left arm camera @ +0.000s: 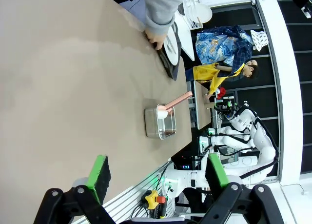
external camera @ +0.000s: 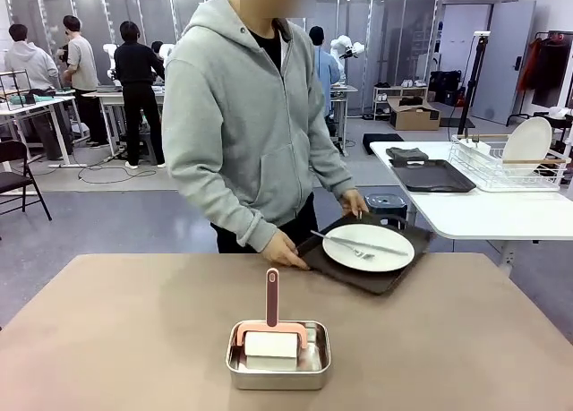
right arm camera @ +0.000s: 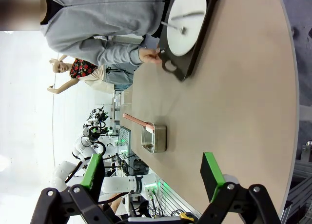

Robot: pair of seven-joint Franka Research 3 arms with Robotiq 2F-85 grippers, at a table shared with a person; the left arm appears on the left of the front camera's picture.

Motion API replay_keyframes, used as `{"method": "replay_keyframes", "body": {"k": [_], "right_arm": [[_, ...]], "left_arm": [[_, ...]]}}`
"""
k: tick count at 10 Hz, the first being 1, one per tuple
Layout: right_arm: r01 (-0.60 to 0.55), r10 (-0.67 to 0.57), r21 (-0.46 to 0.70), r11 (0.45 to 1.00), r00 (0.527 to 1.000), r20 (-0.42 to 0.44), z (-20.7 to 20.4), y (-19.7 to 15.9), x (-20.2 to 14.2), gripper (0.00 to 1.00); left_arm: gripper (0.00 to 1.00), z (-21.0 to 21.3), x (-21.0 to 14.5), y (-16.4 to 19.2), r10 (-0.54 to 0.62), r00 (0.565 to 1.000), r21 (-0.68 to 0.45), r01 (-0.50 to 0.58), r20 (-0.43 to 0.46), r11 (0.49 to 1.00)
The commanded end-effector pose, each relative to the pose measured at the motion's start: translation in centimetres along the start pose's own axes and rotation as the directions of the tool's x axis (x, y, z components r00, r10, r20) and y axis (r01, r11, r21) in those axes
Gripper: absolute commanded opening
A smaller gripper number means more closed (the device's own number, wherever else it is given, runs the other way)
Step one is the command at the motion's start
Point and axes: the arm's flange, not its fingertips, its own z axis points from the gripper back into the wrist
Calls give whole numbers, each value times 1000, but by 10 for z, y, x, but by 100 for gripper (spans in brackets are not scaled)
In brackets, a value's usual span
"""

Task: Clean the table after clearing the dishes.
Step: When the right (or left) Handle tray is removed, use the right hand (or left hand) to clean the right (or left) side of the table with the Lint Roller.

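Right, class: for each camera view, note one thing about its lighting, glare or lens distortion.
Front view: even, soft light, only a faint shadow around the steel pan on the table, white plate sharp. Left wrist view: rolled sideways, a paler band across the table. Right wrist view: background at picture left washed out white, table edge bowed by the wide lens.

Centre: worktop [external camera: 134,339], smooth matt taupe top. Lower centre: pan [external camera: 269,380], reflective bare metal, holding a scrubber [external camera: 272,299] with a smooth pink plastic-looking handle. Right of centre: plate [external camera: 376,261], glossy white, with metal fork [external camera: 345,244], on a matt dark tray [external camera: 367,281]. Upper centre: hoodie [external camera: 233,115], soft grey cloth.
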Motion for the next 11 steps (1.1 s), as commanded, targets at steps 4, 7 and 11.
{"method": "replay_keyframes", "body": {"k": [4,7,11], "right_arm": [[0,0,0,1000,1000,0,0,0,0,100],[-354,310,-179,918,921,-234,-50,95,3,100],[-720,525,-127,682,604,-600,-205,202,-14,100]], "left_arm": [[100,1,2,-2,15,1000,-5,-15,6,1000],[100,1,2,-2,15,1000,-5,-15,6,1000],[100,1,2,-2,15,1000,-5,-15,6,1000]]}}
